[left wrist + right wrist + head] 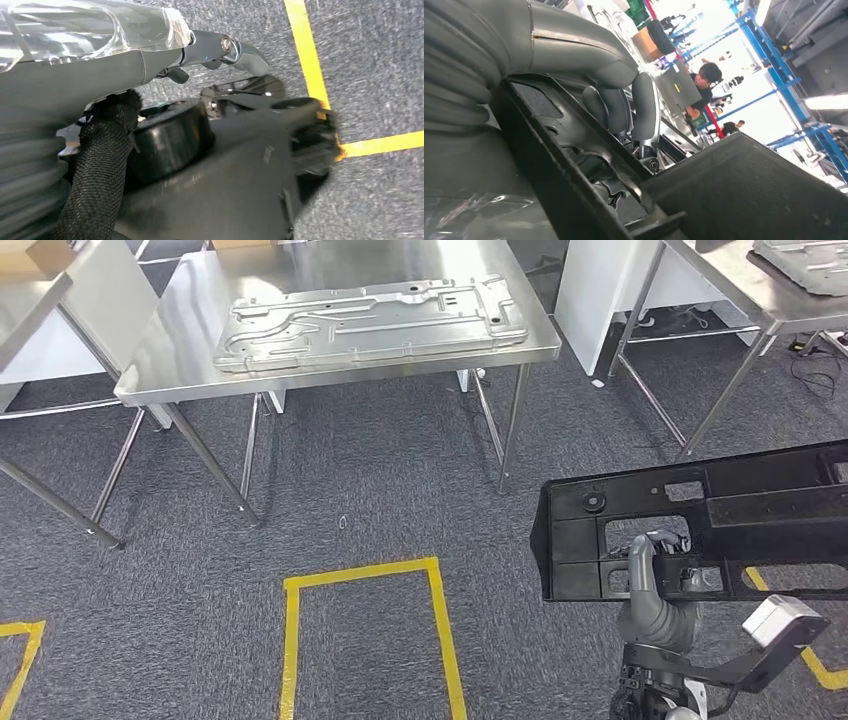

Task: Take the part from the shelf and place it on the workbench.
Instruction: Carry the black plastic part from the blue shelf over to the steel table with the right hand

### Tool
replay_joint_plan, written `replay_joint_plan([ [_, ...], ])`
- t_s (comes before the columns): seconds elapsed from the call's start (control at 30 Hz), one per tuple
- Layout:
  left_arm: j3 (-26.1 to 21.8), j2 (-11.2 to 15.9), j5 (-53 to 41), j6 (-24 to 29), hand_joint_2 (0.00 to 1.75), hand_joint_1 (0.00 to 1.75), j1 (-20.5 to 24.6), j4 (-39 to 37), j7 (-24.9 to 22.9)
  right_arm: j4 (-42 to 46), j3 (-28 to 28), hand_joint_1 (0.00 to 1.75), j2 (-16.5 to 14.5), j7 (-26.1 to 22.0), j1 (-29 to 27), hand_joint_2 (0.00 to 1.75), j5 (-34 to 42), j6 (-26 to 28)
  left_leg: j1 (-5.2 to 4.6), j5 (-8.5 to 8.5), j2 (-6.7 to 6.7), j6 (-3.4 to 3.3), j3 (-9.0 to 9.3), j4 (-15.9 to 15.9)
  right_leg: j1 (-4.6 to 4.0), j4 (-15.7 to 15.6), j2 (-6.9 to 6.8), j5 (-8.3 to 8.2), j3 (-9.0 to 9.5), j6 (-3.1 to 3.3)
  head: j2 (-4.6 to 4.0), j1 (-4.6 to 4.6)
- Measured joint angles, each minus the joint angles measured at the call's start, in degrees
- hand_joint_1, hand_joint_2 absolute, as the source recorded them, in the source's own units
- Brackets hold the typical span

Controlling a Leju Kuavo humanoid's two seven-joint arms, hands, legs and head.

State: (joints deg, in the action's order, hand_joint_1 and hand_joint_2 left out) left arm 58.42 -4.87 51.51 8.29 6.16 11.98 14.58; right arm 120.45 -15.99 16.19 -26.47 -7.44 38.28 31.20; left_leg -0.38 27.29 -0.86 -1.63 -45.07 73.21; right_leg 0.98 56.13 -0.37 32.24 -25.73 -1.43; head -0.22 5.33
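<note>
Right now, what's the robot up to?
The right hand grips a long black plastic part, fingers hooked through one of its openings, carried above the grey carpet. The steel workbench stands ahead, across the yellow floor markings, with a stamped metal panel lying on it. The black part isn't on the bench yet.

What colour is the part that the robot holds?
Black. The part, held by the right hand, shows best in the head view.

No legible text, label, brand, number or sign on any surface in any view.
</note>
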Motion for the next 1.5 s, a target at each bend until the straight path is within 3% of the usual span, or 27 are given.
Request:
replay_joint_plan([
  [0.07,0.00,0.01,0.01,-0.01,1.75,0.00,-0.07,0.00,-0.01,0.00,-0.03,1.75,0.01,0.07,0.06,1.75,-0.03,0.01,-0.15,-5.41,0.01,-0.79,1.92,-7.19,-0.20,-0.32,-0.20,1.46,2.01,-0.02,0.00,-0.04],
  [0.13,0.00,-0.03,0.08,0.00,1.75,0.00,-0.16,0.00,0.01,-0.08,-0.05,1.75,0.01,0.18,0.11,1.75,-0.13,0.04,-0.74,-8.21,0.26,-1.88,4.74,-13.05,-0.10,-1.69,-0.31,2.52,4.03,-0.29,0.00,-0.25],
  [0.2,0.00,-0.08,0.24,0.07,1.75,0.00,-0.28,0.00,0.01,-0.23,-0.08,1.75,0.06,0.33,0.20,1.75,-0.32,0.13,-1.64,-7.23,0.51,-2.85,6.88,-15.43,0.30,-3.47,-0.28,2.78,5.91,-0.94,0.01,-0.39],
  [0.27,0.00,-0.04,0.32,0.15,1.75,0.00,-0.23,0.00,-0.02,-0.32,-0.15,1.75,0.14,0.47,0.29,1.75,-0.46,0.19,-1.92,-5.52,0.30,-3.49,9.36,-17.29,0.67,-1.48,-0.16,1.16,6.12,-1.77,0.03,-0.37],
  [0.3,0.00,-0.02,0.31,0.19,1.75,0.00,-0.17,0.00,-0.02,-0.35,-0.21,1.75,0.17,0.49,0.33,1.75,-0.51,0.21,-1.78,-4.72,0.13,-3.70,10.91,-18.05,0.73,2.16,-0.07,-0.53,4.56,-2.07,0.04,-0.38],
  [0.37,0.00,-0.01,0.32,0.36,1.75,0.00,-0.20,0.00,-0.03,-0.43,-0.32,1.75,0.26,0.54,0.46,1.75,-0.61,0.39,-1.32,-3.05,-0.20,-4.06,14.29,-19.45,0.71,12.07,0.19,-2.64,-2.08,-2.34,0.04,-0.54],
  [0.4,0.00,-0.04,0.33,0.45,1.75,0.00,-0.28,0.00,-0.03,-0.46,-0.35,1.75,0.32,0.54,0.47,1.75,-0.68,0.49,-1.19,-2.08,-0.33,-4.14,15.85,-19.86,0.62,15.88,0.27,-1.78,-5.94,-2.34,0.03,-0.63],
  [0.43,0.00,-0.07,0.36,0.54,1.75,0.00,-0.39,0.00,-0.04,-0.49,-0.36,1.75,0.38,0.56,0.42,1.75,-0.76,0.57,-1.04,-1.01,-0.51,-4.17,17.38,-20.11,0.58,18.05,0.32,0.43,-9.50,-2.35,0.03,-0.74],
  [0.5,0.00,-0.11,0.41,0.67,1.75,0.00,-0.53,0.00,-0.04,-0.50,-0.38,1.75,0.46,0.64,0.33,1.75,-0.92,0.62,-0.82,1.35,-1.03,-4.03,20.52,-20.31,0.54,17.71,0.32,5.58,-14.64,-2.50,0.02,-0.88],
  [0.53,0.00,-0.11,0.46,0.72,1.75,0.00,-0.56,0.00,-0.05,-0.50,-0.39,1.75,0.49,0.69,0.32,1.75,-0.99,0.63,-0.72,2.66,-1.27,-3.91,22.15,-20.32,0.52,15.62,0.32,6.36,-16.19,-2.55,0.02,-0.91],
  [0.57,0.00,-0.12,0.53,0.76,1.75,0.00,-0.62,0.00,-0.08,-0.51,-0.40,1.75,0.52,0.79,0.32,1.75,-1.07,0.63,-0.66,4.04,-1.44,-3.75,23.71,-20.34,0.46,12.42,0.31,4.26,-17.12,-2.49,0.02,-0.95],
  [0.67,0.00,-0.16,0.83,0.89,1.75,0.00,-0.96,-0.04,-0.26,-0.67,-0.56,1.75,0.73,1.56,0.26,1.75,-1.80,0.86,-0.77,7.84,-1.73,-2.87,27.02,-20.98,-0.05,2.58,0.40,-12.79,-18.09,-1.69,0.01,-1.05],
  [0.7,0.00,-0.19,0.89,0.95,1.75,0.00,-0.97,-0.05,-0.32,-0.70,-0.63,1.75,0.86,2.11,0.24,1.75,-2.52,1.09,-0.91,8.28,-1.75,-2.48,27.91,-21.48,-0.17,1.34,0.53,-15.81,-18.04,-1.32,0.03,-1.05],
  [0.73,0.00,-0.20,0.89,0.99,1.75,0.00,-0.88,-0.06,-0.37,-0.70,-0.72,1.75,1.01,2.90,0.31,1.75,-3.55,1.45,-0.99,7.98,-1.75,-2.18,28.37,-21.44,-0.14,1.19,0.62,-15.76,-17.64,-0.99,0.04,-1.09],
  [0.8,0.01,-0.19,0.83,1.06,1.75,0.00,-0.64,-0.07,-0.36,-0.66,-1.05,1.75,1.25,4.99,0.95,1.75,-6.64,2.30,-1.04,5.49,-1.45,-1.85,27.23,-17.49,0.19,0.76,0.63,-14.15,-15.95,-0.35,0.07,-1.07],
  [0.87,0.02,-0.17,0.84,1.04,1.75,0.00,-0.55,-0.07,-0.33,-0.74,-1.66,1.75,1.46,7.37,1.79,1.75,-10.23,2.92,-0.95,4.36,-0.91,-1.59,21.87,-8.82,0.36,0.04,0.39,-12.25,-13.30,-0.07,0.09,-0.92],
  [0.93,0.01,-0.19,0.92,1.02,1.75,0.00,-0.60,-0.07,-0.29,-0.86,-2.32,1.75,1.65,9.24,2.31,1.75,-12.74,3.16,-0.88,8.25,-0.46,-1.22,15.53,-2.56,0.33,-0.64,-0.06,-10.06,-10.26,-0.01,0.10,-0.80],
  [1.0,0.00,-0.20,0.95,0.98,1.75,0.00,-0.64,-0.07,-0.26,-0.92,-2.86,1.75,1.81,10.33,2.71,1.75,-13.94,3.20,-0.86,13.97,-0.30,-0.99,11.10,-2.07,0.28,-1.14,-0.67,-7.77,-6.86,-0.04,0.11,-0.78],
  [1.03,0.00,-0.20,0.95,0.96,1.75,0.00,-0.66,-0.07,-0.26,-0.93,-3.13,1.75,1.89,10.78,2.99,1.75,-14.41,3.20,-0.84,15.13,-0.19,-1.00,9.56,-3.62,0.23,-1.31,-1.04,-6.47,-4.94,-0.09,0.11,-0.76],
  [1.07,0.00,-0.21,0.95,0.92,1.75,0.00,-0.72,-0.07,-0.26,-0.94,-3.39,1.75,1.96,11.22,3.29,1.75,-14.85,3.20,-0.84,13.82,0.12,-1.16,8.40,-6.07,0.17,-1.44,-1.44,-5.14,-3.04,-0.16,0.11,-0.75],
  [1.17,0.02,-0.17,0.96,0.80,1.75,0.00,-1.17,-0.09,-0.46,-1.20,-4.24,1.75,2.20,12.57,3.96,1.75,-15.99,3.20,-1.49,-2.13,2.73,-2.41,6.64,-14.56,-0.26,-1.77,-2.29,-1.17,1.74,-0.81,0.10,-0.73],
  [1.2,0.02,-0.18,0.96,0.79,1.75,0.00,-1.23,-0.10,-0.54,-1.31,-4.49,1.75,2.33,12.91,4.07,1.75,-16.27,3.20,-1.65,-5.74,3.18,-2.78,6.95,-15.94,-0.40,-1.89,-2.43,-0.18,3.19,-1.10,0.10,-0.76],
  [1.27,0.02,-0.23,0.92,0.75,1.75,0.00,-0.79,-0.11,-0.59,-1.38,-4.81,1.75,2.57,13.41,4.43,1.75,-16.71,3.18,-1.63,-5.84,2.28,-3.06,8.84,-16.42,-0.29,-0.07,-2.61,0.21,4.65,-1.62,0.11,-0.84],
  [1.33,0.02,-0.24,0.85,0.75,1.75,0.00,-0.20,-0.11,-0.56,-1.39,-5.08,1.75,2.75,13.74,5.02,1.75,-17.12,3.16,-1.50,-4.39,1.29,-3.56,10.99,-16.58,-0.02,6.45,-1.88,-1.86,2.07,-2.06,0.09,-0.97],
  [1.4,0.02,-0.26,0.82,0.76,1.75,0.00,-0.09,-0.11,-0.57,-1.40,-5.28,1.75,2.92,13.98,5.30,1.75,-17.41,3.15,-1.45,-2.92,0.40,-4.40,12.88,-16.65,0.04,14.44,-0.71,-1.76,-3.84,-2.35,0.08,-1.11],
  [1.43,0.02,-0.27,0.81,0.76,1.75,0.00,-0.15,-0.11,-0.58,-1.40,-5.35,1.75,3.02,14.07,5.29,1.75,-17.47,3.14,-1.43,-2.12,-0.24,-4.67,13.72,-16.66,0.00,17.09,-0.36,0.37,-6.91,-2.37,0.10,-1.16],
  [1.5,0.02,-0.28,0.82,0.76,1.75,0.00,-0.25,-0.11,-0.59,-1.40,-5.54,1.75,3.21,14.27,5.23,1.75,-17.52,3.12,-1.40,-0.29,-1.86,-4.87,15.69,-16.68,-0.10,18.39,-0.14,6.36,-11.68,-2.33,0.11,-1.25],
])
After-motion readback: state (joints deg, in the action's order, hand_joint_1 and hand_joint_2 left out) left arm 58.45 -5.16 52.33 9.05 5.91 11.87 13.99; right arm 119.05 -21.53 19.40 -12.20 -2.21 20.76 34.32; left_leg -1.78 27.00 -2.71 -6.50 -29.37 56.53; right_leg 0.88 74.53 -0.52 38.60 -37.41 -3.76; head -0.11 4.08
